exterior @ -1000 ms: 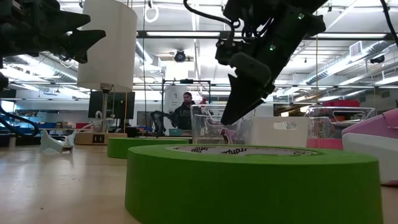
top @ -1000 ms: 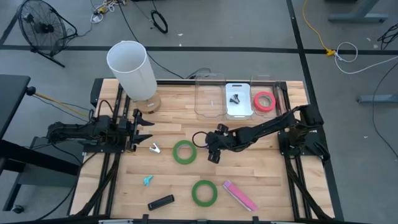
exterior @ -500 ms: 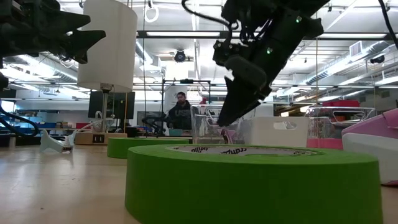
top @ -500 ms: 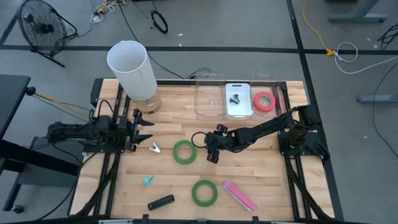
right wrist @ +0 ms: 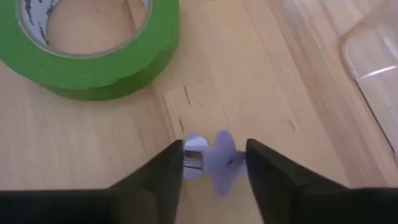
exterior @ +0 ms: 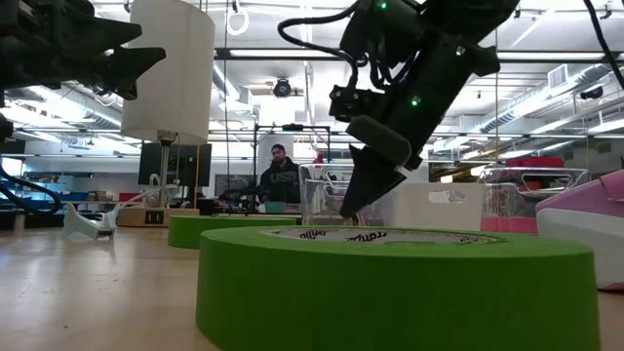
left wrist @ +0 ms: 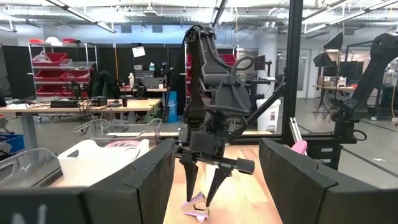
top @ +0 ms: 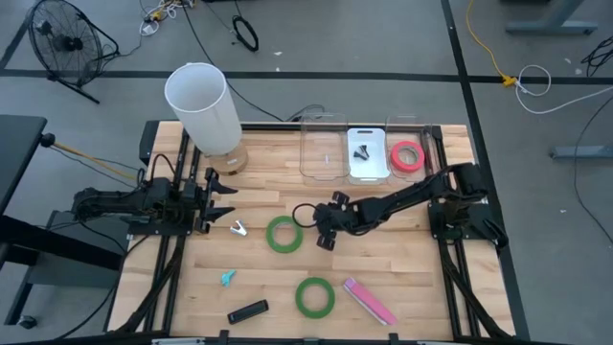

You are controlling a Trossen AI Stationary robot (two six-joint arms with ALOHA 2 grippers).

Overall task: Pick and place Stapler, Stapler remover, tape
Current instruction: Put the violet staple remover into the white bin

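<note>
At centre frame, my right gripper point(top: 324, 234) lowers its parted fingers point(right wrist: 158, 177) astride a purple staple remover point(right wrist: 214, 162) on the bench point(top: 402, 287), beside green tape point(top: 283, 234), ready to clamp; my left gripper point(top: 218, 199) waits at left.

Bright, even indoor light from ceiling strip lamps, showing as glare in the low view. Shadows on the wooden worktop point(top: 383, 264) are faint. In the low view the near green tape roll point(exterior: 395, 283) looms large and soft-edged. The right wrist view is blurred mainly at the near fingers.
</note>
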